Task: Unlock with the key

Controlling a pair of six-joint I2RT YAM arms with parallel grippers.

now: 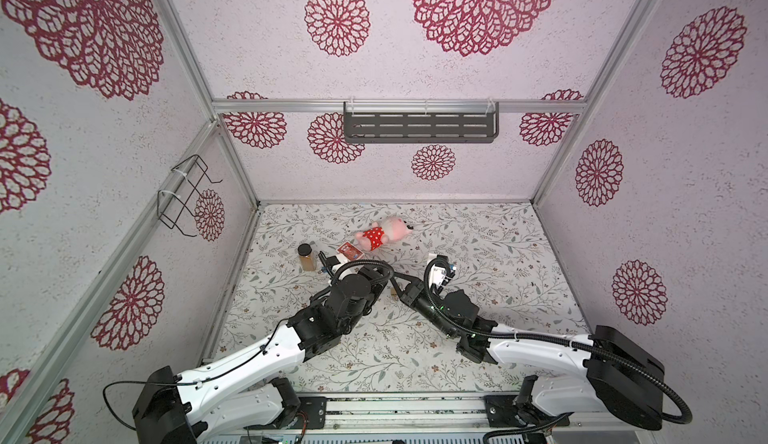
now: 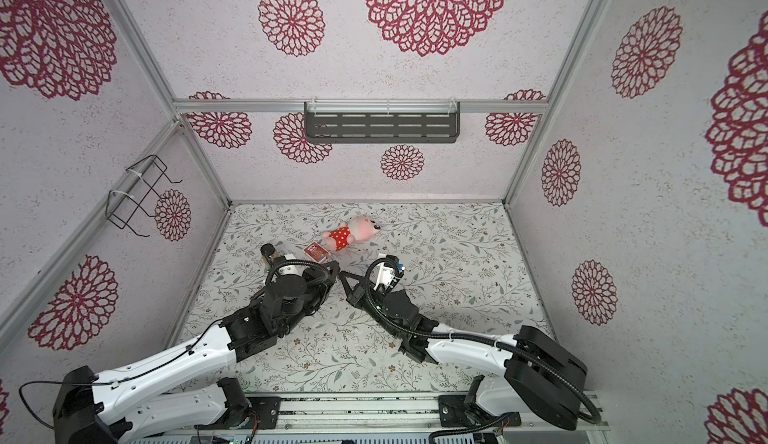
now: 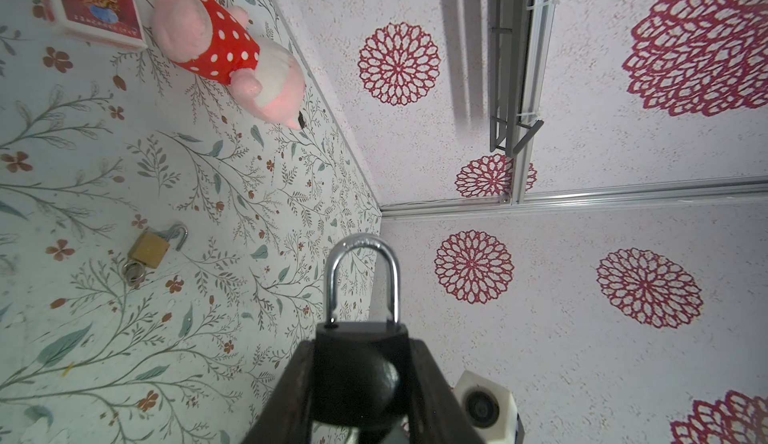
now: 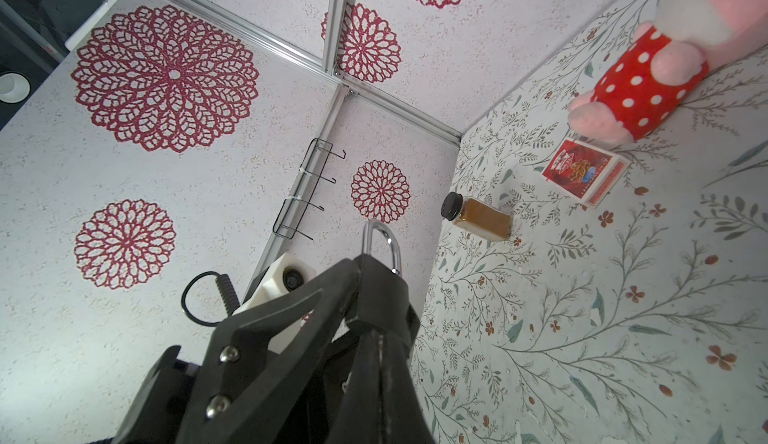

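My left gripper [image 3: 361, 352] is shut on the body of a black padlock [image 3: 360, 336], which it holds above the table. The padlock's silver shackle [image 3: 360, 251] is closed and points away from the wrist. My right gripper [image 4: 370, 330] is shut and meets the padlock's underside, tip to tip with the left one. A dark rounded key head [image 3: 380, 381] shows there; its blade is hidden. In both top views the left gripper [image 1: 387, 273] and right gripper [image 1: 397, 283] touch at mid-table.
A small brass padlock [image 3: 148, 249] with its shackle open and a key ring lies on the floral table. A plush pig [image 1: 384, 232], a red card box [image 1: 348, 251] and a spice jar [image 1: 306, 257] stand behind the arms. A wire rack [image 1: 187, 197] hangs on the left wall.
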